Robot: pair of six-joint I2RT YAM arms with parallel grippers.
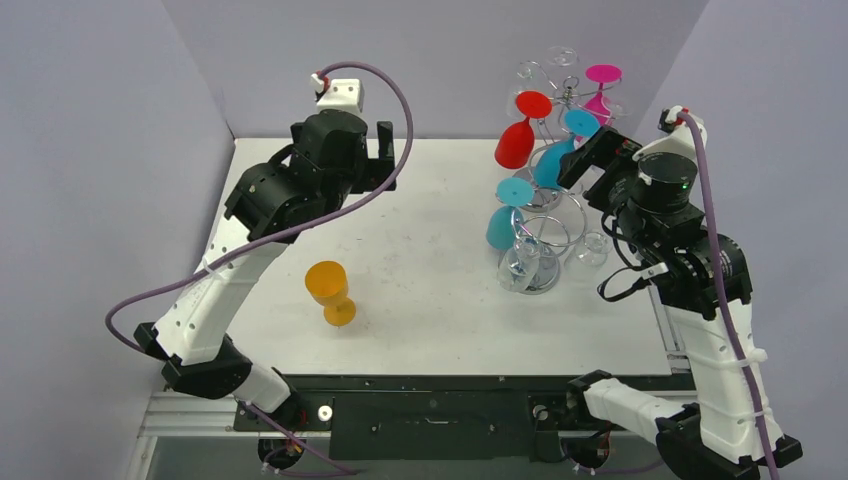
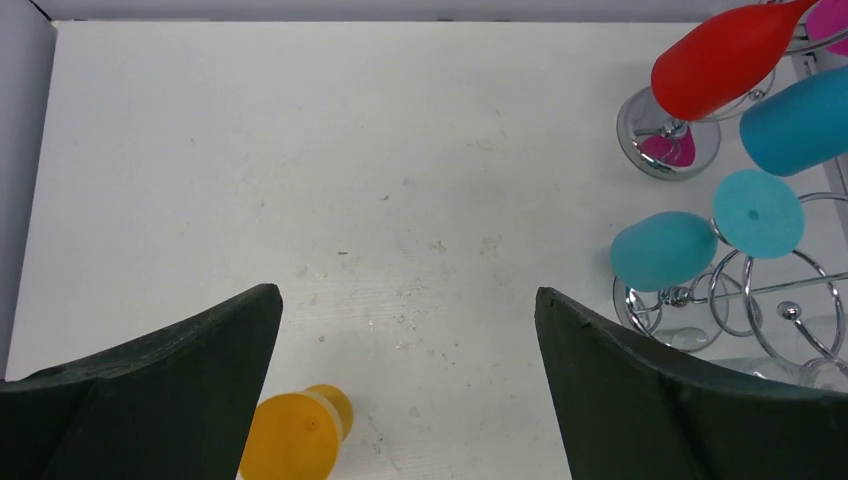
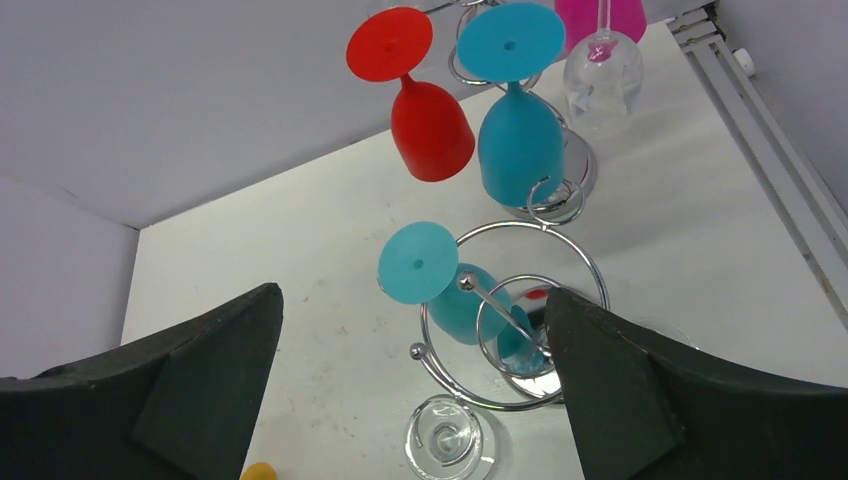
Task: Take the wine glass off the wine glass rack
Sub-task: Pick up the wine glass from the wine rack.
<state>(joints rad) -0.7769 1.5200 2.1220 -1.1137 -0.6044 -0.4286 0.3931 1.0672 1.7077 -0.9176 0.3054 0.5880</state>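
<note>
A chrome wire rack (image 1: 562, 222) stands at the table's right. A red glass (image 1: 514, 145), two teal glasses (image 1: 552, 165) (image 1: 500, 228) and a magenta glass (image 1: 600, 90) hang on it upside down. A clear glass (image 1: 520, 268) is at its front. An orange glass (image 1: 331, 293) sits on the table, left of centre. My right gripper (image 1: 590, 158) is open and empty, above and just right of the rack. In its wrist view the lower teal glass (image 3: 455, 305) lies between the fingers, further down. My left gripper (image 1: 385, 150) is open and empty at the back centre.
The rack's loops (image 3: 590, 265) and a second clear glass (image 1: 592, 248) lie under my right arm. Purple walls close in the back and both sides. The left wrist view shows the orange glass (image 2: 290, 435) near the left finger, and the rack (image 2: 780, 300) at right.
</note>
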